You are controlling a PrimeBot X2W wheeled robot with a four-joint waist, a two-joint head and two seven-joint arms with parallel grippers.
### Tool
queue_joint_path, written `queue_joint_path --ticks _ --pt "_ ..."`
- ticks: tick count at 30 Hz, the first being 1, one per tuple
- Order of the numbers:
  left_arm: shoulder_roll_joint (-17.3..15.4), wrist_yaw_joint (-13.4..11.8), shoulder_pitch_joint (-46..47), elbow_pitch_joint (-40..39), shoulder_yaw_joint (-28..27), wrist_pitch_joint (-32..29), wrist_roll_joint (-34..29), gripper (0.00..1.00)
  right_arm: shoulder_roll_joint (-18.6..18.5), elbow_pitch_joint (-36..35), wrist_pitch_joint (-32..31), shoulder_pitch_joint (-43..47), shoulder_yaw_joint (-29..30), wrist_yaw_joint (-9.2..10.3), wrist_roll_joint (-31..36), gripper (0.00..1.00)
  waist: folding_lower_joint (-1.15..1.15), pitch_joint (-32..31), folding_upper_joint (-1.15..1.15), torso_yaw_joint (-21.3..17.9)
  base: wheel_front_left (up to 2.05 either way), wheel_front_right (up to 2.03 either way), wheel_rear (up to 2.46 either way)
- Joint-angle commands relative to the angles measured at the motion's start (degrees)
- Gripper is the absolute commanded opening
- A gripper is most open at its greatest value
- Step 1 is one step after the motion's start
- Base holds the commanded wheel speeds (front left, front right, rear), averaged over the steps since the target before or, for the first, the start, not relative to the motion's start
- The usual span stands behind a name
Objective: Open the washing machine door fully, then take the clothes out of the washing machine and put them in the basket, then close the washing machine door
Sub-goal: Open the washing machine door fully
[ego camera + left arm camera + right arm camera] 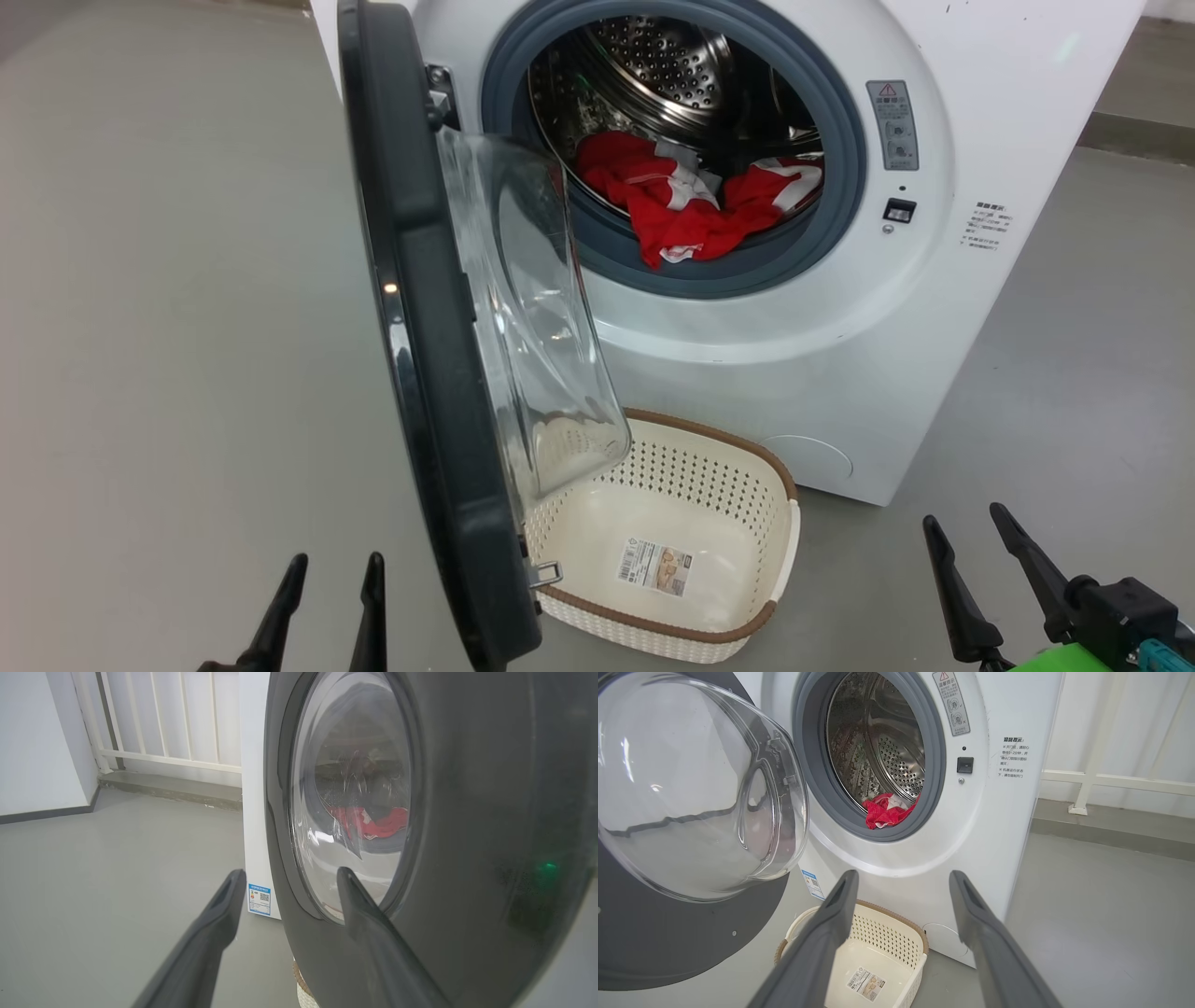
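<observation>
Two dark pincers are seen closest, at the bottom of the head view. The left pincer point(336, 560) is held wide apart with nothing in it, and the right pincer point(963, 515) is held the same way. The washing machine door point(420, 327) is stood on edge just to the right of the left pincer, so the way to the drum is blocked for it. The clothes point(691, 201) are piled at the mouth of the washing machine point(747, 355), ahead of the right pincer and up to its left, with nothing in between. The pile is spread from side to side. The basket point(738, 443) is set on the floor, ahead and between the two pincers.

From the left wrist, the black ring of the door is seen very close on the pincer's right. Whether it is touched cannot be told. The red clothes are glimpsed through the glass.

From the right wrist, the clothes are seen ahead and above the fingers point(817, 952), and the basket is seen below them. The right arm is judged the nearer one for the clothes. The door may need to be pushed wider first.
</observation>
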State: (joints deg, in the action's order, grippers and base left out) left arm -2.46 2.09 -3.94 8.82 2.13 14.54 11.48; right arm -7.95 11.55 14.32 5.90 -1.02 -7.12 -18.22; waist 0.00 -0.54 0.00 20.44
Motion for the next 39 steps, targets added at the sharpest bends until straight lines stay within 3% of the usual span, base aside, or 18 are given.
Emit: queue_joint_path --ticks 1,10,11,12,13,21,28,33,39 --pt "-0.42 -0.11 0.18 -1.44 -1.71 0.46 -0.13 1.0 -0.64 -1.1 0.67 -0.32 -1.04 -0.36 0.17 1.0 0.0 0.01 0.0 -0.02 0.0 0.0 0.0" --pt "-0.42 -0.62 0.26 -2.11 -2.46 0.46 -0.41 1.0 -0.67 -0.72 0.68 -0.34 -1.03 -0.36 -0.08 1.0 0.0 -0.38 0.0 0.15 0.0 0.0 0.0" --pt "-0.42 -0.61 0.5 -2.39 -2.82 0.46 -0.4 0.55 -0.64 -0.72 0.68 -0.31 -1.02 -0.36 -0.1 1.0 0.0 -0.42 0.0 0.23 0.0 0.0 0.0" --pt "-0.42 -0.56 0.85 -2.79 -3.31 0.46 -0.67 0.38 -0.6 -0.74 0.68 -0.28 -1.0 -0.36 -0.11 1.0 0.0 -0.47 0.0 0.3 0.0 0.0 0.0" --pt "-0.42 -0.44 1.3 -3.43 -3.93 0.46 -0.94 0.0 -0.57 -0.75 0.68 -0.25 -1.03 -0.36 -0.1 1.0 0.0 -0.49 0.0 0.36 0.0 0.0 0.0" --pt "-0.42 0.87 5.35 -17.16 -7.63 0.46 -0.21 0.0 -0.62 -0.92 0.68 -0.64 -1.46 -0.36 -0.02 1.0 0.0 -0.08 0.0 0.44 0.0 0.0 0.0" --pt "-0.42 0.75 5.56 -29.58 1.84 0.46 0.6 0.0 -0.83 -1.22 0.68 -1.06 -1.96 -0.36 -0.18 1.0 0.0 0.37 0.0 0.2 0.0 0.0 0.0" --pt "-0.42 1.25 3.34 -28.41 13.44 0.46 1.38 0.0 -0.9 -1.25 0.68 -1.24 -2.38 -0.36 -0.36 1.0 0.0 0.51 0.0 0.03 0.0 0.0 0.0" --pt "-0.42 1.8 2.14 -20.45 20.0 0.46 5.42 0.0 -0.83 -1.17 0.68 -1.57 -3.0 -0.36 -0.43 1.0 0.0 0.71 0.0 -0.27 0.0 0.0 0.0"
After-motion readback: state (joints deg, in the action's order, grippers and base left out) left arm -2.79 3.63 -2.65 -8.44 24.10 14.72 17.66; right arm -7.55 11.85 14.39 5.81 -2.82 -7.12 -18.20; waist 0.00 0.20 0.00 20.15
